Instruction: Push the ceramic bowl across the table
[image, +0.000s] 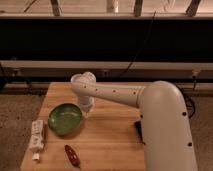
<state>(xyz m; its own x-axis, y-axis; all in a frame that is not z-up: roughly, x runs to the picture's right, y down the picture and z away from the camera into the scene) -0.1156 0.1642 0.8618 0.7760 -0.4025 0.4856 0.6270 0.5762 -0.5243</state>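
The green ceramic bowl (65, 119) sits on the left half of the wooden table (110, 147), upright and empty. My gripper (86, 106) is at the end of the white arm (125, 95), low over the table and right against the bowl's right rim. A white cup (76, 80) shows just behind the arm's wrist, partly merged with it.
A white tube (36, 136) lies near the table's left edge. A red object (72, 156) lies at the front, below the bowl. A black object (138, 129) lies to the right, partly hidden by my arm. A dark wall with cables runs behind the table.
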